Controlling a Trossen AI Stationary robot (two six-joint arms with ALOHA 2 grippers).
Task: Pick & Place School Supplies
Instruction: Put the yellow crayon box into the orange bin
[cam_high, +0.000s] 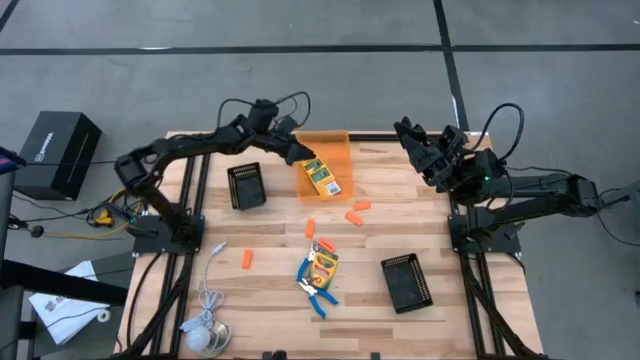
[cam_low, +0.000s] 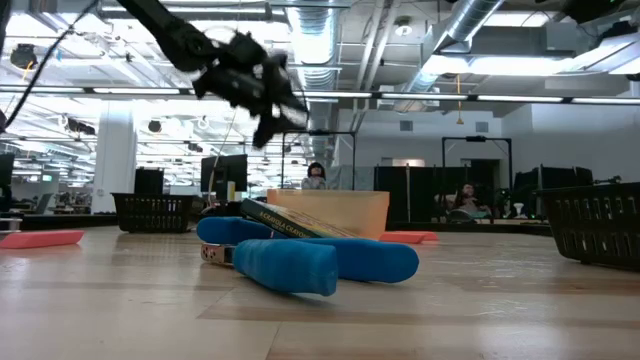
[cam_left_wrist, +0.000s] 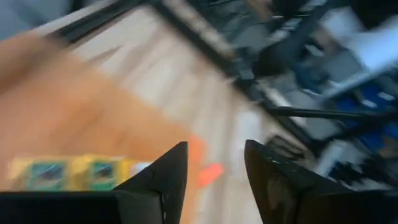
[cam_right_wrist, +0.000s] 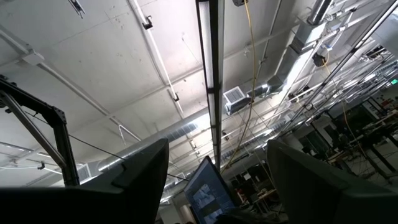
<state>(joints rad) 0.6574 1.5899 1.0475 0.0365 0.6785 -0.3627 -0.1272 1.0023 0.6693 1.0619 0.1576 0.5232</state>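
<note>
The left gripper (cam_high: 300, 152) hangs over the orange translucent bin (cam_high: 335, 147) at the far side of the tabletop (cam_high: 270, 235), its fingers parted and holding nothing; one crayon box (cam_high: 321, 177) lies in the bin just beside it. A second crayon box (cam_high: 322, 265) rests near the front, touching the blue-handled pliers (cam_high: 318, 295). Short orange pieces (cam_high: 358, 211) lie scattered between the two boxes. The right gripper (cam_high: 412, 135) waits raised at the far right, fingers wide apart and empty.

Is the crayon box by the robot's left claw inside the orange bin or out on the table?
Inside. The crayon box lies within the orange bin, with the empty left gripper beside it.
</note>
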